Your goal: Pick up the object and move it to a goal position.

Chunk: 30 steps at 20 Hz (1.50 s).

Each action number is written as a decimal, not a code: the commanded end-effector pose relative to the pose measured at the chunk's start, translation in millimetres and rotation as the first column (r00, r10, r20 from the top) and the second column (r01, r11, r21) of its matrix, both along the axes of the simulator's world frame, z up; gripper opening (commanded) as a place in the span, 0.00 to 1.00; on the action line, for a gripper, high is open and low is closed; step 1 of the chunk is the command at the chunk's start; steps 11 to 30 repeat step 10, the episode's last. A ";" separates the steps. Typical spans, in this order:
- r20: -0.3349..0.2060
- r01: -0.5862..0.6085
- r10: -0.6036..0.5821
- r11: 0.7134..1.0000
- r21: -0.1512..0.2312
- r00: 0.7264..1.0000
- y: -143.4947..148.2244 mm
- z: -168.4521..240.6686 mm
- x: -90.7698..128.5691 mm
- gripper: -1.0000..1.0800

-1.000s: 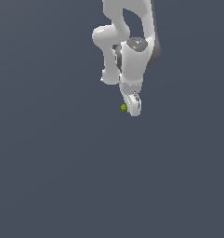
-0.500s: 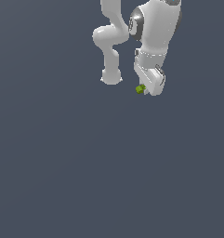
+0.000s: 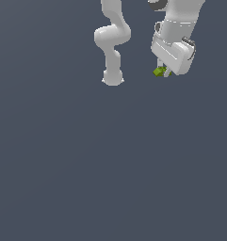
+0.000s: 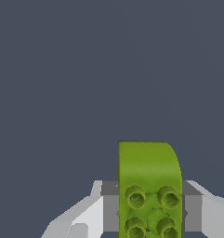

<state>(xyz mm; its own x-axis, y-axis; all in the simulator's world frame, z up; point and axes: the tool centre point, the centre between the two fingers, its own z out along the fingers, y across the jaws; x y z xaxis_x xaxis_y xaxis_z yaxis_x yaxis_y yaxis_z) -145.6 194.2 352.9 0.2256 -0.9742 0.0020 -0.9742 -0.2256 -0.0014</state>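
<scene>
The object (image 3: 159, 71) is a tiny yellow-green block, seen just under the white hand in the exterior view, at that view's upper right. My gripper (image 3: 163, 72) is shut on it and holds it up off the grey floor. In the wrist view the object (image 4: 148, 186) looks large, a studded brick with one rounded corner, clamped between the two grey fingers (image 4: 109, 207) of my gripper (image 4: 149, 214). Much of the fingers is hidden behind the hand in the exterior view.
The arm's white base (image 3: 112, 77) stands on the flat dark grey floor (image 3: 110, 164), toward the exterior view's left of the gripper. Nothing else shows on the floor.
The gripper has carried the object upward and toward the exterior view's right, staying shut on it. The arm has swung right and closer to the camera.
</scene>
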 end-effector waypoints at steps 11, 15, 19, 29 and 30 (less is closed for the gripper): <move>-0.002 0.000 0.000 1.000 0.002 1.000 22.2 32.8 -2.8 0.00; -0.002 0.000 0.000 1.000 0.002 1.000 22.2 32.8 -2.8 0.00; -0.002 0.000 0.000 1.000 0.002 1.000 22.2 32.8 -2.8 0.00; -0.002 0.000 0.000 1.000 0.002 1.000 22.2 32.8 -2.8 0.00; -0.002 0.000 0.000 1.000 0.002 1.000 22.2 32.8 -2.8 0.00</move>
